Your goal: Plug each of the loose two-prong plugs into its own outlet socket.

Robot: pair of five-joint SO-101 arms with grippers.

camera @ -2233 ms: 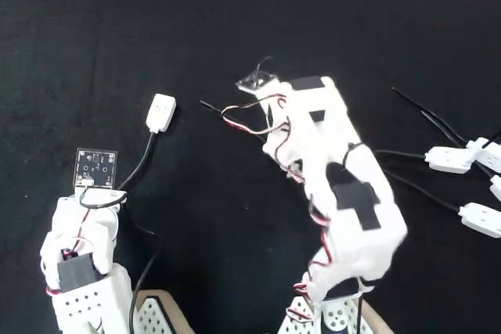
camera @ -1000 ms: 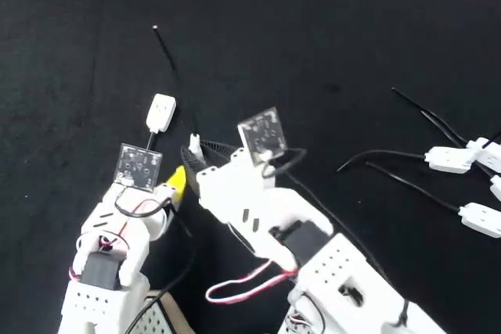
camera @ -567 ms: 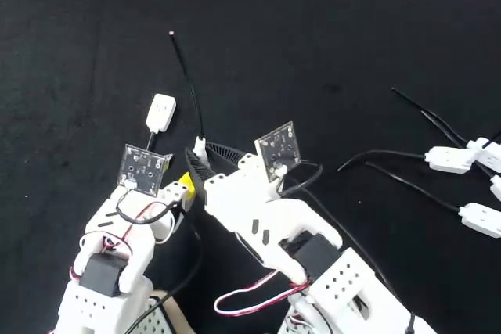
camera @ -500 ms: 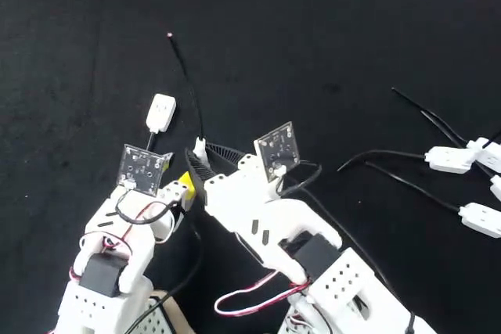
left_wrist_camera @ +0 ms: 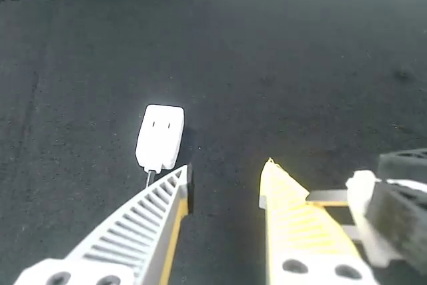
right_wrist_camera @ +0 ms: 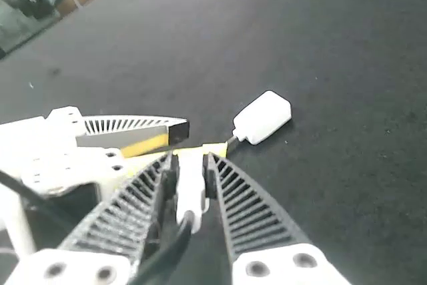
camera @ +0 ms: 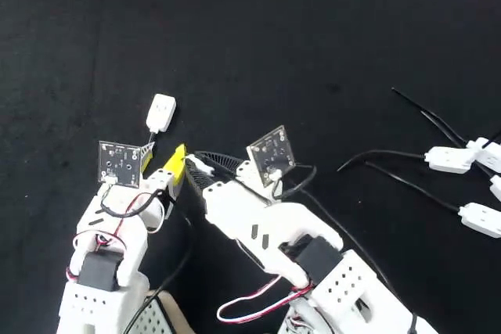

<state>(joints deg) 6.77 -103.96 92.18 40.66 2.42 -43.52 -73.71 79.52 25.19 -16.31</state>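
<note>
Plug (right_wrist_camera: 190, 191) | clamped in right tool (right_wrist_camera: 190, 160) | socket (right_wrist_camera: 263, 118) near, not touching

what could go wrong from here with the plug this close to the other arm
The right gripper, shut on the plug, is right beside the left gripper; their fingers may collide. The socket lies unheld beyond the left gripper's open fingers, so a push from the plug might just slide it away.

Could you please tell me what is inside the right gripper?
A white plug is clamped between the right gripper's fingers, with its black cable trailing back toward the arm. The fingers cover the plug's sides.
</note>
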